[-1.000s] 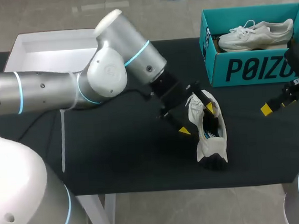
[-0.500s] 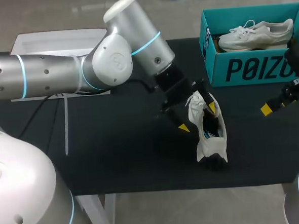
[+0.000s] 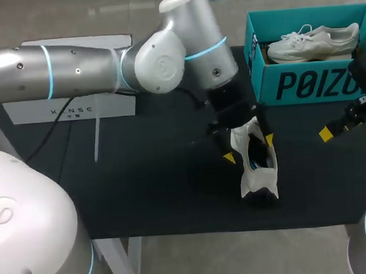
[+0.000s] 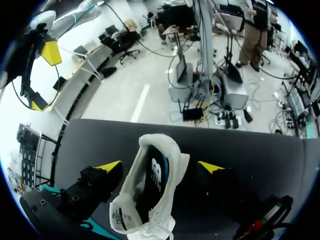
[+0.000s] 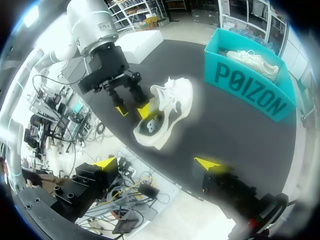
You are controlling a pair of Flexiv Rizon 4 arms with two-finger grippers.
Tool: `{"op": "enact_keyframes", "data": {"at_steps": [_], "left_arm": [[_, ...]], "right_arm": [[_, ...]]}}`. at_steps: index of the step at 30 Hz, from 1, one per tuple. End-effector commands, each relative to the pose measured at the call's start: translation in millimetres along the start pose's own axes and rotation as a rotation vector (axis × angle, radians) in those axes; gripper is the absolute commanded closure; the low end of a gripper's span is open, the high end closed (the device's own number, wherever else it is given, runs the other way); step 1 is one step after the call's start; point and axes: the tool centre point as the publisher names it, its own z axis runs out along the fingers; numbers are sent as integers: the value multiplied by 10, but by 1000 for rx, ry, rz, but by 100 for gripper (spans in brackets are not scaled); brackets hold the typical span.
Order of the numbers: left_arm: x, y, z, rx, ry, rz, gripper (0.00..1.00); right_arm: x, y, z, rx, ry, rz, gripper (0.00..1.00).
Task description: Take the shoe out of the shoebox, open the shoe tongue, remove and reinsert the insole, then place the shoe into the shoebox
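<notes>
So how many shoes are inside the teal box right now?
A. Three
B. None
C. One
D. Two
C: a single white shoe lies in the teal box, while the second shoe is out on the black table, between the left arm's open jaws.
</notes>
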Motion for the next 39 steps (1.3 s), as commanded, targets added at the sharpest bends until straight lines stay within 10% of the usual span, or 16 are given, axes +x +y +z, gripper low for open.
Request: {"op": "enact_keyframes", "data": {"at_steps": [1,2,3,4,39], "left_arm": [[-189,34,45,-13,114,5,0],[-190,37,50,-13,104,14,33],[-188,39,55,-21,105,18,95],[-183,45,65,-28,114,16,100],[14,247,896,63,228,-89,100]], "right_arm": [[2,-14,7,-2,-2,0,0],[2,-14,7,-2,-2,0,0],[2,-14,7,-2,-2,0,0],[2,-14,7,-2,-2,0,0],[2,-14,7,-2,-2,0,0]]}}
